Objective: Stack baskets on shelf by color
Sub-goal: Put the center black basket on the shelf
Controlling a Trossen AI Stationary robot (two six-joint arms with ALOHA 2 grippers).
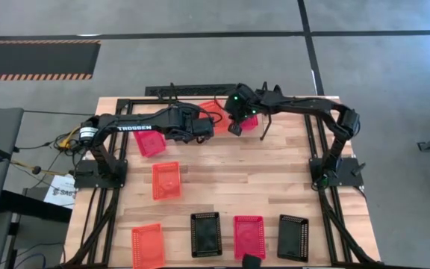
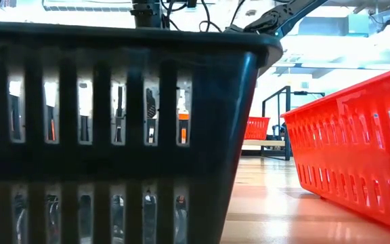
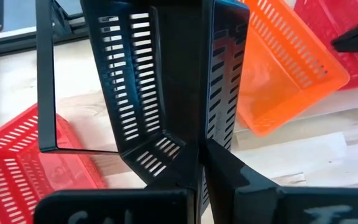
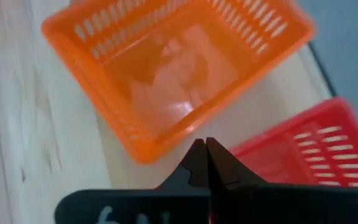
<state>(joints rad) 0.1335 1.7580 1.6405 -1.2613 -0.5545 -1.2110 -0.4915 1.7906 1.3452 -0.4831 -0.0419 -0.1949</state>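
The left gripper [image 3: 201, 163] was clamped on the wall of a black basket [image 3: 154, 81], carried tilted above the table's [image 1: 275, 175] far edge, near its middle. Just beyond it lay an orange basket [image 4: 173, 68] and a red-pink basket [image 4: 303, 155], under the right gripper [image 4: 206, 163], whose fingers were together and empty. I judged the left arm nearer the coming placement. The shelf could not be told clearly.

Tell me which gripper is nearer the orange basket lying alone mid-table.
Left. The left gripper, shut on a black basket, is up-table just beyond the orange basket. The right gripper, shut, is farther off toward the right side.
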